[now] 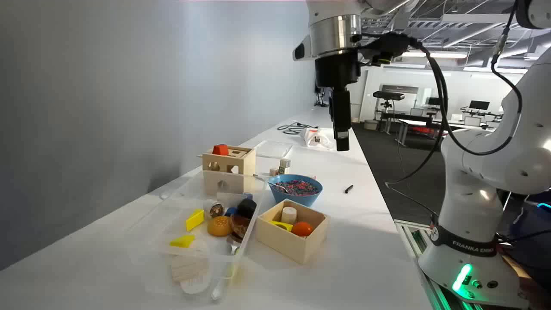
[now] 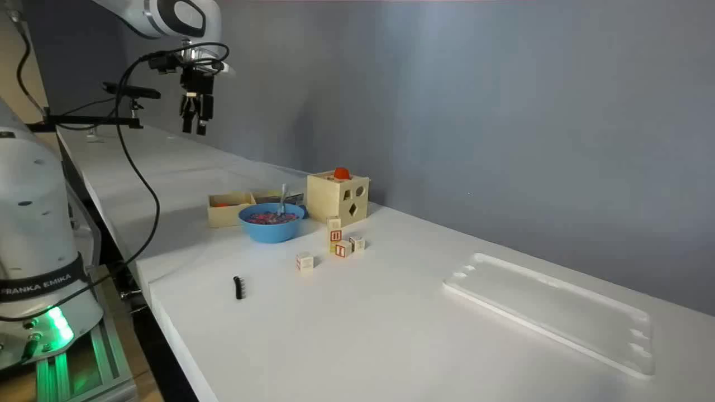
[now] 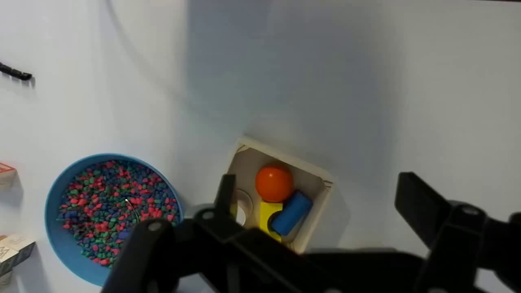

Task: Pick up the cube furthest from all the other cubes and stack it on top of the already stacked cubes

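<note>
I judge the lone cube [image 2: 305,261] not yet picked; my gripper [image 3: 316,191] stands wide, empty; next, reach it past the bowl [image 2: 270,233].

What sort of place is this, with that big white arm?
Probably a robotics lab or a similar research room. In an exterior view, a white jointed robot arm stands beside a long white straight-edged table, and black rectangular monitors show in the background.
</note>
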Tool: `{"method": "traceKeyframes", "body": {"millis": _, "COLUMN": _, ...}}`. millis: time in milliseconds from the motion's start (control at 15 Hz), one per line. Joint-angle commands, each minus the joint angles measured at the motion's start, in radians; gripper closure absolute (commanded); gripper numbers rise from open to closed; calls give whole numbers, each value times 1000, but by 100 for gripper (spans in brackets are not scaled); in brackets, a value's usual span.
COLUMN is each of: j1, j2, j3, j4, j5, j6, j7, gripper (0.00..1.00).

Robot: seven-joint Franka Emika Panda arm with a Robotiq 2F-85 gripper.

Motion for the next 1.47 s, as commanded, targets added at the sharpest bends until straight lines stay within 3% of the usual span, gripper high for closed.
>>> {"method": "traceKeyframes", "body": {"millis": 0, "j1": 7, "j2": 2, "j3": -6, "j4": 2, "j5": -2, "j6": -2, "j7": 3, "gripper": 0}}
{"method": "traceKeyframes", "body": {"millis": 933, "j1": 7, "j2": 2, "j3": -6, "j4": 2, "j5": -2, "j6": -1, "j7": 3, "gripper": 0}}
{"method": "traceKeyframes", "body": {"millis": 1133, "j1": -8, "j2": -9, "j3": -25, "j4": -19, "j5": 3, "j6": 21, "j7": 11, "gripper": 0}}
{"method": "traceKeyframes", "body": {"millis": 1400, "j1": -66, "j2": -50, "j3": -102, "j4": -86, "j5": 4, "j6": 42, "j7": 18, "gripper": 0}}
